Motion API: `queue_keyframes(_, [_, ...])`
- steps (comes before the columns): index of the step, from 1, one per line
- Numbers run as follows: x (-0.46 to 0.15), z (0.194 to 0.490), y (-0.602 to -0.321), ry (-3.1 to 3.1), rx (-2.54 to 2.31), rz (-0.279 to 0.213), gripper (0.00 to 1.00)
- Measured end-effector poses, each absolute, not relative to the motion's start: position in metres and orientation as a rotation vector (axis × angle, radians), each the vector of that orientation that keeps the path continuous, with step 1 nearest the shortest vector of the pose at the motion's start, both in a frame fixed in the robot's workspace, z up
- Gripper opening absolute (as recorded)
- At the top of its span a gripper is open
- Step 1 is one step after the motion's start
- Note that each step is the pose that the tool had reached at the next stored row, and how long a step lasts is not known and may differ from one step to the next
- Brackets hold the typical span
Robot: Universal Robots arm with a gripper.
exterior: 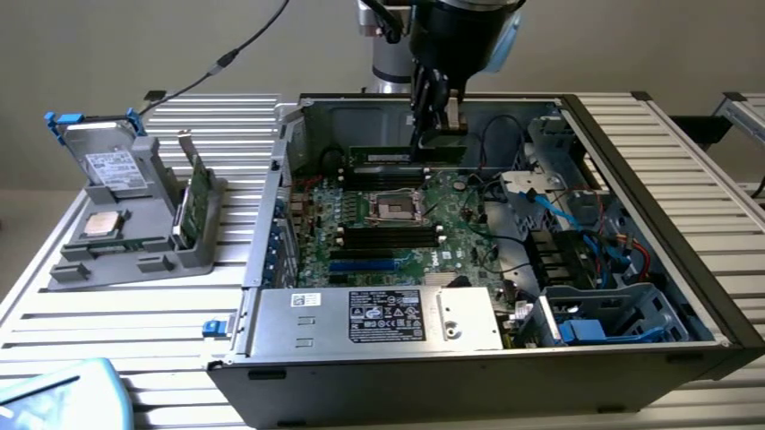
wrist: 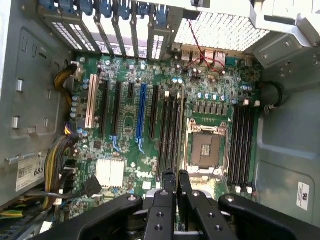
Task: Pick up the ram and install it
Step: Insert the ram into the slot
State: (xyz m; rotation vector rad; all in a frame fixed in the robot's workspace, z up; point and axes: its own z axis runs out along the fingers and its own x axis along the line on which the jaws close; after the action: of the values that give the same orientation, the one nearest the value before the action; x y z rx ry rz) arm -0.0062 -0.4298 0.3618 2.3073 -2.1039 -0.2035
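Claw [wrist: 176,175] is closed to a thin gap, pinching the long narrow dark-green ram stick [exterior: 385,155] by its flat faces, near the middle of its length. The board is thin, so nearly-together jaws are what a grip on it looks like.

The stick is level, long edge down and parallel to the black memory slots, so the contact edge faces the board as the slot needs.

I'm over the open black-and-grey tower case [exterior: 669,224]. It lies on its side on the slatted metal desk [exterior: 132,313], so the green motherboard [wrist: 135,150] faces up and I can work from straight above.

In the exterior view the ram is held well above the board, over the slot bank on the near side of the empty square silver processor socket [wrist: 205,150]. The wrist view has my fingers lined up along a slot bank.

The bottom edge is still well above the slot. My read: pick done, seating still to come.

At the exterior view's left, well apart from me, a grey plastic parts stand [exterior: 132,242] sits on the desk. It holds a broader green card with metal bracket [exterior: 197,193], a small square silver processor chip [exterior: 102,224] and a grey drive in a blue-tabbed caddy [exterior: 107,161]. The card and the drive stand nearly upright there, probably so they can be taken from above.
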Motion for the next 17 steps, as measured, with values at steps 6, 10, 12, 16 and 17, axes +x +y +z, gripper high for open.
queue_keyframes(6, [-0.007, 0.351, -0.430, -2.104, 2.308, -0.203, 0.14])
queue_keyframes(10, [-0.008, 0.344, -0.430, -2.102, 2.309, -0.203, 0.14])
queue_keyframes(12, [-0.008, 0.340, -0.430, -2.102, 2.309, -0.203, 0.14])
queue_keyframes(16, [-0.009, 0.333, -0.430, -2.100, 2.310, -0.203, 0.14])
queue_keyframes(17, [-0.009, 0.331, -0.430, -2.101, 2.310, -0.203, 0.14])
